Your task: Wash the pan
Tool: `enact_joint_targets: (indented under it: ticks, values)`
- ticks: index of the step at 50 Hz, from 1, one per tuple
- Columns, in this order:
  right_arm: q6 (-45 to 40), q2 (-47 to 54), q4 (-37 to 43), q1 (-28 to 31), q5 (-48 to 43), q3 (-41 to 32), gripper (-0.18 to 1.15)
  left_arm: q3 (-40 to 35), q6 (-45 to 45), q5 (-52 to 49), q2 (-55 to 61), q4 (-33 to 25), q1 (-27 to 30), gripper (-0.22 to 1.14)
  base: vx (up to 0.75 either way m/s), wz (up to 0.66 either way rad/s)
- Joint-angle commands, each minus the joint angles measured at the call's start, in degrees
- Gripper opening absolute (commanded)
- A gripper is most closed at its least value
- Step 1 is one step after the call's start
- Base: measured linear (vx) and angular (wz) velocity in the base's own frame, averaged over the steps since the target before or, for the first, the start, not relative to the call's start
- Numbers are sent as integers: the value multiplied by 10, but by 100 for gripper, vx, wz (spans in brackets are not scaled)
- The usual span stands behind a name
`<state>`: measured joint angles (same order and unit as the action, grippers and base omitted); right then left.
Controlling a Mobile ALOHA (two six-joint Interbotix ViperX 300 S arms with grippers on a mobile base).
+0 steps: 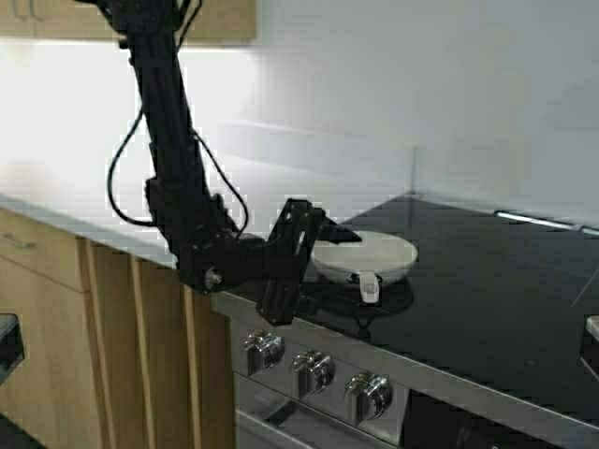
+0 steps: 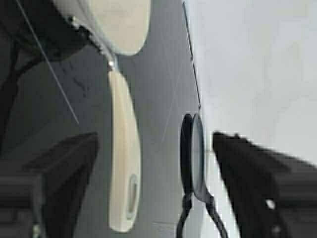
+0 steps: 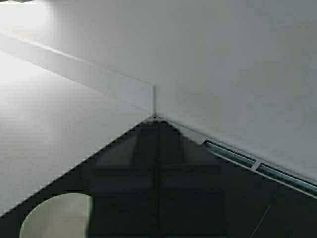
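A small cream pan sits on the black glass cooktop, near the cooktop's front edge and toward its left end, with its short pale handle pointing out toward the front. The left arm reaches down from above the white counter and bends across to the cooktop, bringing the left gripper to the pan's left rim; whether a finger actually touches the rim cannot be told from the high view. In the left wrist view the gripper's two dark fingers stand spread apart, holding nothing, with the handle lying in the gap between them and the pan's body beyond, the pan's dark mirror image showing on the glossy glass beside it. The right gripper shows only in the right wrist view; its wrist camera looks down on the far corner of the cooktop where it meets the counter and the white wall, with an edge of the pan at the frame's border. Below the cooktop's front edge, three metal knobs line the stove's front panel, and wooden cabinets stand to the left of the stove.
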<state>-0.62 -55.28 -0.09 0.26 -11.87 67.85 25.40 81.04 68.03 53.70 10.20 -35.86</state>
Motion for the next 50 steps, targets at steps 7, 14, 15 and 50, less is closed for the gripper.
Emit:
enact_joint_targets:
  ticks: [7, 14, 15, 50]
  values:
    - [-1, 4, 0, 0, -3, -7, 6, -38, 17, -13, 11, 0, -3, 101, 0, 0]
    - [-1, 3, 0, 1, -3, -8, 6, -56, 18, -28, 14, 0, -8, 101, 0, 0]
    - [-1, 3, 0, 1, -3, -8, 6, -59, 18, -31, 15, 0, -9, 101, 0, 0]
    - [-10, 3, -1, 1, -3, -8, 6, -178, 60, -92, 62, -2, -27, 101, 0, 0]
